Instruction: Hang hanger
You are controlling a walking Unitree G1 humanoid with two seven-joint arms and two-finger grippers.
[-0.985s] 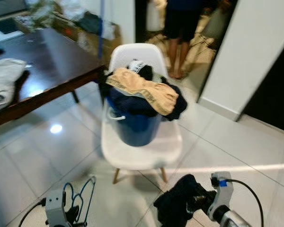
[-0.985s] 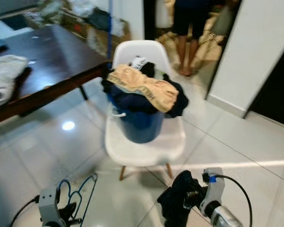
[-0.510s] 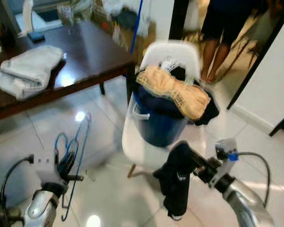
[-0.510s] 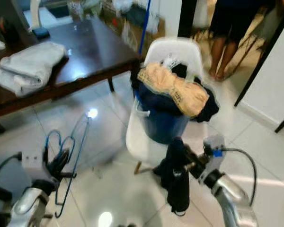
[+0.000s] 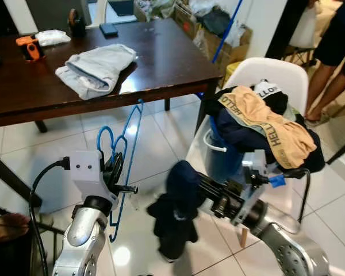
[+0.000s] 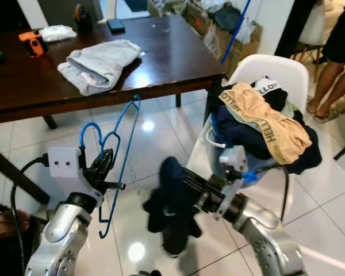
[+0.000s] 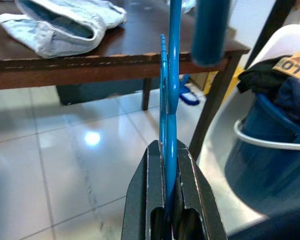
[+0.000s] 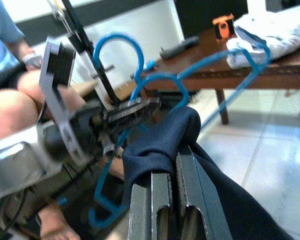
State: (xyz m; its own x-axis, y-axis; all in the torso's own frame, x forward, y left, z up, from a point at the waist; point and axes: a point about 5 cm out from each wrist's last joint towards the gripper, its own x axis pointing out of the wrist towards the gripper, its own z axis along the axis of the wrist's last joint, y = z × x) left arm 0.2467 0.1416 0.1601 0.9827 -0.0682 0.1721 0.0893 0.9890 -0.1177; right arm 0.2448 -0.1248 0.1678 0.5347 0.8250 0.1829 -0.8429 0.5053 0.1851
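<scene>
Left eye view | left gripper [image 5: 116, 172] clamps blue hanger [image 5: 125, 150], 9 o'clock of garment | right gripper [image 5: 202, 187] pinches dark garment [image 5: 177, 213] | risk: thin cloth pinch slips, garment drops; hanger twists between fingers.

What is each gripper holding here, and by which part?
The left gripper clamps the blue hanger on its thin frame. The right gripper pinches a fold of the dark garment, the rest hanging down.

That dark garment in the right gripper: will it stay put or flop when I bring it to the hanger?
The dark garment hangs limp from the right gripper, so it will probably sag and swing. The blue hanger in the left gripper looks thin and light, so it may twist.
</scene>
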